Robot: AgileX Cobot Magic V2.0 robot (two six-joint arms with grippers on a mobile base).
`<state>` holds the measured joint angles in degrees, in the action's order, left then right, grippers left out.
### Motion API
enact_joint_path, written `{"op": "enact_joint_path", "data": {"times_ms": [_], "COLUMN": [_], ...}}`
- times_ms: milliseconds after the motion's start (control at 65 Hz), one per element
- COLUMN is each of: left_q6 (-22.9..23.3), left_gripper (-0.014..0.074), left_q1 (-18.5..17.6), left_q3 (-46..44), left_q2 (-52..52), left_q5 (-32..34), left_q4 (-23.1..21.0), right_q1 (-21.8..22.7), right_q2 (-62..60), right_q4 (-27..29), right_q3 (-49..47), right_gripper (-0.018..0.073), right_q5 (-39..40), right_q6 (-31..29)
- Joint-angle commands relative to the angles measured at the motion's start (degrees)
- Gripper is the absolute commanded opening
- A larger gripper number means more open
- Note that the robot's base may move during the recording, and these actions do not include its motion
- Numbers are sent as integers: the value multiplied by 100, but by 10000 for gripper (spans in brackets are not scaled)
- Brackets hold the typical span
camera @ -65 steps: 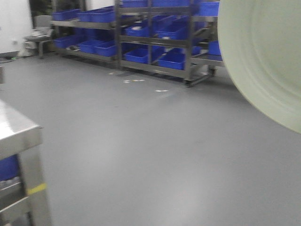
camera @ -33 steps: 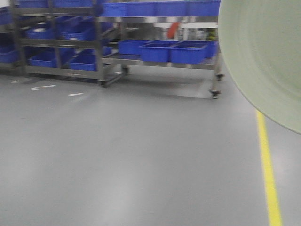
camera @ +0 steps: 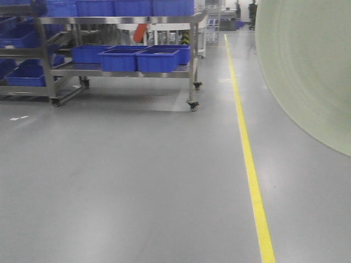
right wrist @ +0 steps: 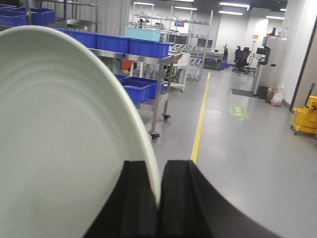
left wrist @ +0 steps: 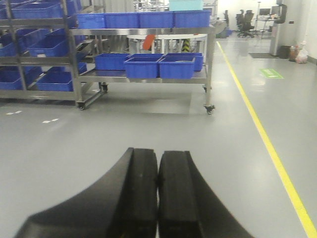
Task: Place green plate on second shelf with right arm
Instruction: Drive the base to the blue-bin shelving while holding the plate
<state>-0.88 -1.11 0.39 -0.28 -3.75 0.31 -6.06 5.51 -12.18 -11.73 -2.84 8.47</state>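
At the upper left of the front view, a wheeled steel rack (camera: 109, 20) carries blue bins (camera: 158, 59) on its lower deck and more along its top shelf. From this low angle the bin walls hide whatever is inside them, so their contents cannot be told. A reddish object (camera: 140, 32) shows behind the rack, too blurred to name. A yellow floor line (camera: 248, 159) runs up the centre over bare grey floor. The green plate (camera: 312, 71) fills the upper right corner, held up in the air on its edge, well apart from any shelf. In the left wrist view the left gripper (left wrist: 158, 158) sits at bottom centre, its two black fingers pressed flat together with nothing between them. In the right wrist view the right gripper (right wrist: 159, 171) pinches the plate's rim at bottom centre, with the pale disc spreading across the left half of the frame. A yellow mop bucket (right wrist: 304, 116) stands at the far right edge, its contents out of sight. By these pictures the pickup looks done and the carry is under way. Reaching the rack and setting the plate on its second shelf remain, and which rack is meant cannot be told.
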Motion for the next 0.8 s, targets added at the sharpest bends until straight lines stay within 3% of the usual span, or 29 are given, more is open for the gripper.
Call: {"op": "enact_joint_path", "data": {"times_ms": [0,784], "left_q6": [8,8], "left_gripper": [130,130], "left_q1": [-45,-45], "left_q3": [240,240], "left_q2": [-79,-79], "left_q5": [493,493], "left_q4": [3,3], "right_q1": [17,17], "right_q2": [104,104], "right_q4": [45,45], "right_q3": [-199,-199], "right_gripper": [53,53], "right_q5": [626,626], "right_q6": [33,33]}}
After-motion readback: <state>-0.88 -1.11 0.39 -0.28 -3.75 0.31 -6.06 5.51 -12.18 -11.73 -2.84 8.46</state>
